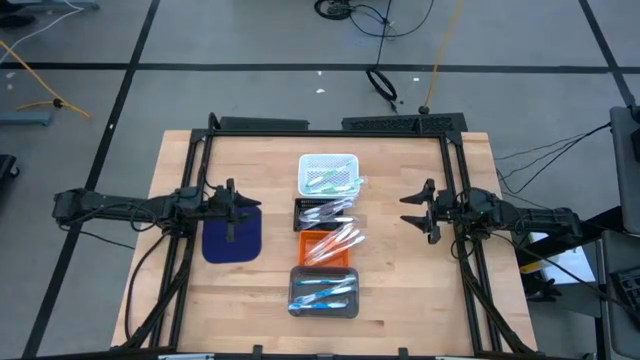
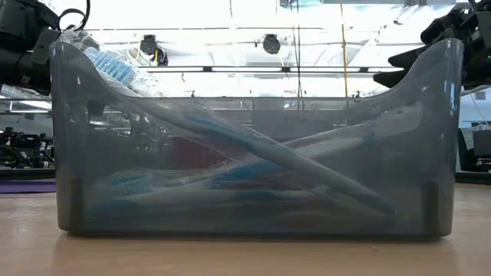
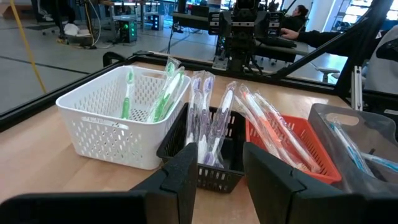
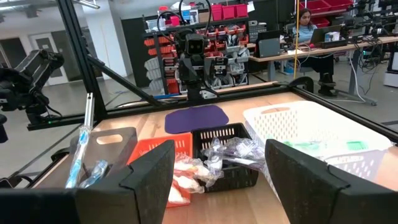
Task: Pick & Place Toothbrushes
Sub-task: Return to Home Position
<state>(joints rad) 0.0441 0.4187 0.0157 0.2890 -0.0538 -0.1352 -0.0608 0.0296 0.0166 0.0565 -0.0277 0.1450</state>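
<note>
Four trays stand in a row down the table's middle, each holding wrapped toothbrushes. At the far end is a white basket (image 1: 328,173) with green ones (image 3: 163,93). Then come a black tray (image 1: 322,213) with purple ones (image 3: 202,109), an orange tray (image 1: 330,243) with orange-pink ones (image 3: 267,121), and nearest a grey tray (image 1: 323,291) with blue ones (image 2: 253,157). My left gripper (image 1: 252,207) hovers left of the row, open, its fingers (image 3: 183,177) bare. My right gripper (image 1: 408,210) hovers right of the row, partly open and empty (image 4: 221,180).
A dark blue mat (image 1: 232,236) lies flat on the wood under my left gripper. A black frame (image 1: 330,125) runs along the table's far edge and both sides. Bare wood shows between each gripper and the trays. People sit at desks (image 4: 306,22) beyond the table.
</note>
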